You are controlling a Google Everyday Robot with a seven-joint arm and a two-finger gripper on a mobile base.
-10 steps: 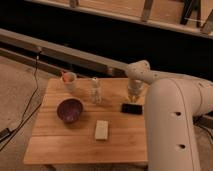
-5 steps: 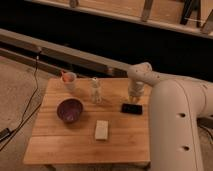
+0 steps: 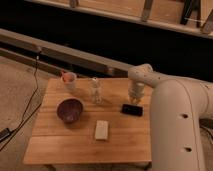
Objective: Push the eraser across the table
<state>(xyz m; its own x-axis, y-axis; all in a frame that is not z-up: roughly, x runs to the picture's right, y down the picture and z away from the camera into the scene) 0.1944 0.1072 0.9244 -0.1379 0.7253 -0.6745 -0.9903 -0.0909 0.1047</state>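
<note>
The eraser [image 3: 132,109] lies near the right edge of the table [image 3: 70,142], right of the block [image 3: 102,130]. The gripper [image 3: 134,95] hangs just behind it. Whether it is open cannot be told, and it seems to hold nothing. This looks like the start of the push. Next, it likely needs to keep pushing the eraser across.

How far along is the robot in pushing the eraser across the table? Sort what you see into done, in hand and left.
Done: the end effector hangs over the picture's right side of the table, just behind the eraser. In hand: pushing the eraser, which has begun to turn. Left: most of the push, since the eraser lies near that right edge.
</note>
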